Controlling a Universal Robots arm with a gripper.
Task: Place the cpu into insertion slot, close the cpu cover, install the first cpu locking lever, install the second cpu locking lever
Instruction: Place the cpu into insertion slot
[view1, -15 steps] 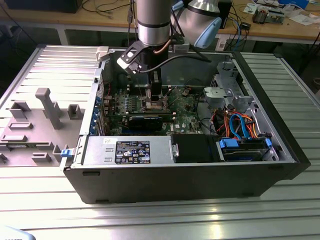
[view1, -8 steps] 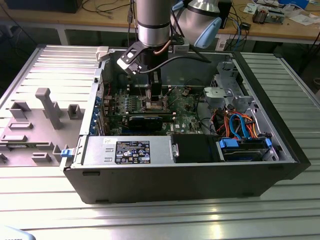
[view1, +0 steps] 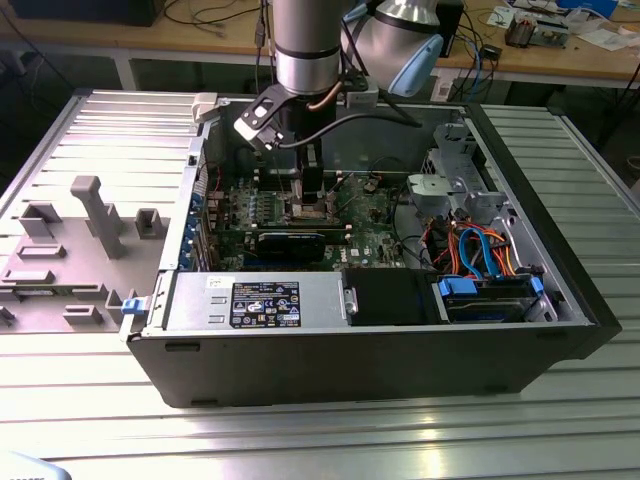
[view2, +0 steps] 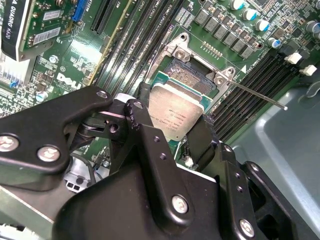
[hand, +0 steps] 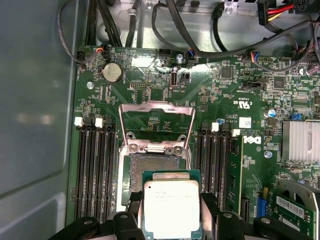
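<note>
- Cpu (hand: 171, 207) is clamped by its edges in the pincer (view2: 167, 120), poised partly over the open insertion slot (hand: 152, 170), not seated.
- A skewed or offset descent could bend the slot's pins.
- The raised cpu cover (hand: 156, 125) might fall shut early if bumped.

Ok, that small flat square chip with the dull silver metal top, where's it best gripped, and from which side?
By two opposite side edges, coming from above. The small square silver-topped cpu is thin and flat, and its underside must face the open socket, leaving just the edges. The black gripper clamps it so, a finger on each side.
</note>
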